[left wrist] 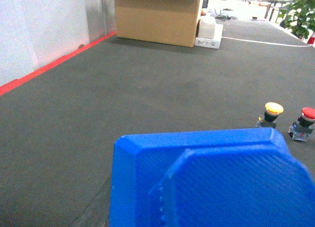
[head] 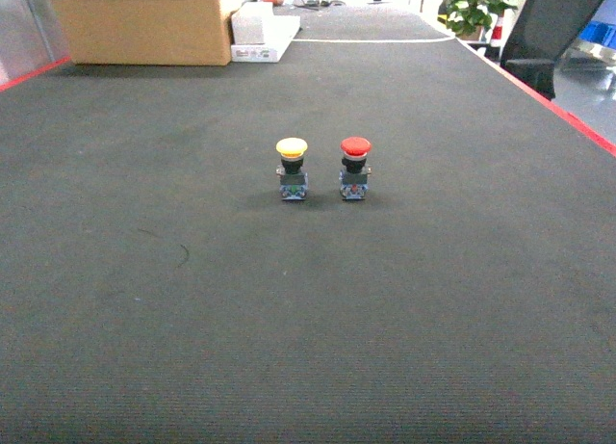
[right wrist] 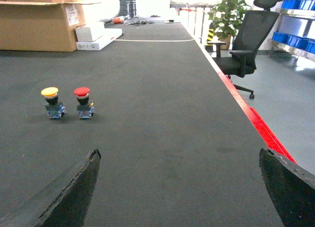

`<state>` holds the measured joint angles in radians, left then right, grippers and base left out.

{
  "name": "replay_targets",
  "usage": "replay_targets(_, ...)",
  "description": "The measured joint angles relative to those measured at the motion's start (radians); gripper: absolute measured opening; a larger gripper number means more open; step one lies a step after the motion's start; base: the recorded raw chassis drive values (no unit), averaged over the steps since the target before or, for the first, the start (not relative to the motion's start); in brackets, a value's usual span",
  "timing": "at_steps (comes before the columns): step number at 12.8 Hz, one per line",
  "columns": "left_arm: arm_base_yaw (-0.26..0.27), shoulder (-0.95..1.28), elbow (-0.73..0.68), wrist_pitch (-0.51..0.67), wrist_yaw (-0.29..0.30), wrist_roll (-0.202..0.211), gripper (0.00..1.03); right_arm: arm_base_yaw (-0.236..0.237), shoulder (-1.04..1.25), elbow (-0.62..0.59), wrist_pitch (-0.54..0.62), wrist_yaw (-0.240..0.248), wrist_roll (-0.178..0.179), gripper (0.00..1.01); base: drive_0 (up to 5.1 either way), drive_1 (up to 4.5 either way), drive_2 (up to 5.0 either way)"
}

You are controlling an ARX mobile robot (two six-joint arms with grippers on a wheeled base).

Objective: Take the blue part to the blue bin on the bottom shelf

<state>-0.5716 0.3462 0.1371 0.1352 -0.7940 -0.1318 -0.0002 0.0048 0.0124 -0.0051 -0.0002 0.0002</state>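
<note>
The blue part [left wrist: 206, 178] fills the bottom of the left wrist view, close to the camera and raised above the dark mat. My left gripper [left wrist: 197, 212] appears shut on it. Only one dark finger [left wrist: 93, 210] shows at the part's left side, and the other is hidden behind it. My right gripper [right wrist: 179, 187] is open over bare mat, its two dark fingertips wide apart with nothing between them. Neither gripper shows in the head view. Blue crates [right wrist: 293, 38] stand on a steel rack at the far right. I cannot tell which one is the blue bin. The bottom shelf is out of view.
A yellow-capped push-button [head: 292, 169] and a red-capped push-button [head: 354, 168] stand side by side mid-mat. A cardboard box [head: 144, 20] and a white box [head: 262, 35] sit at the far end. Red tape [right wrist: 261, 128] marks the right edge, with a black office chair [right wrist: 246, 45] beyond.
</note>
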Motion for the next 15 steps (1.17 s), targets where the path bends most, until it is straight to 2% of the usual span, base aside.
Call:
replay_targets(9,0.000,0.001,-0.002,0.000,-0.002,0.000,0.44,0.000,0.000,0.000,0.000,0.000,0.000,0.98,0.0,0.00,0.0)
replay_targets(15,-0.001,0.003,-0.003,0.000,-0.003,0.000,0.44,0.000,0.000,0.000,-0.001,0.000,0.000,0.98,0.1,-3.77,4.0)
